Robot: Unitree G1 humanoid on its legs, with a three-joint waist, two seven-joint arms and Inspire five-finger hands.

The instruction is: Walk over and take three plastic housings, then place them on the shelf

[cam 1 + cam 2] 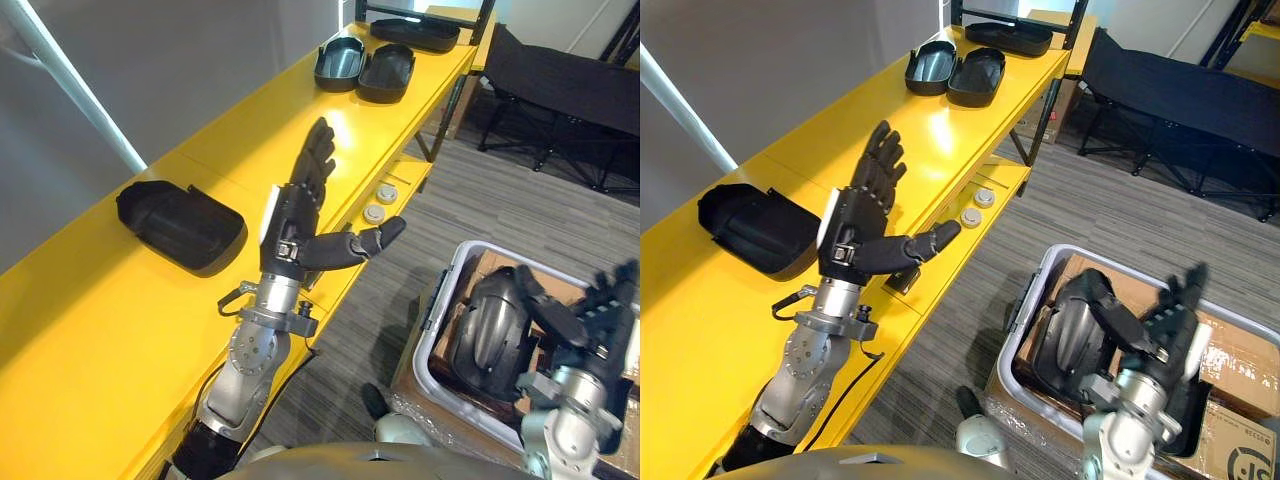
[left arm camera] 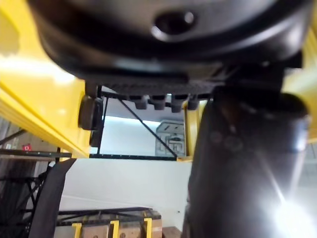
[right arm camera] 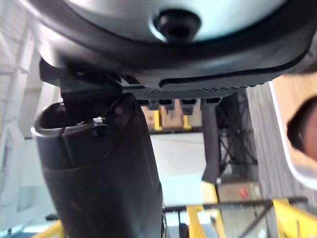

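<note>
We look down on a grey carpeted floor with a long yellow shelf running away from us along the wall on our left. Nearest to us, at lower right, a white bin sits on a cardboard box and holds a dark plastic housing. Our right hand stands at that housing's side with its fingers straight and spread upward, gripping nothing; its thumb reaches across toward the housing, and we cannot tell whether it touches. Farther in, our left hand hangs above the shelf's front edge, released, fingers extended and thumb pointing out to the right. Just left of it a black housing lies on the shelf. Past the hand, two small round discs rest on a lower ledge. Toward the far end lie a pair of housings side by side, touching, with another dark tray-like piece beyond them. A black folding cot stands at the back right.
</note>
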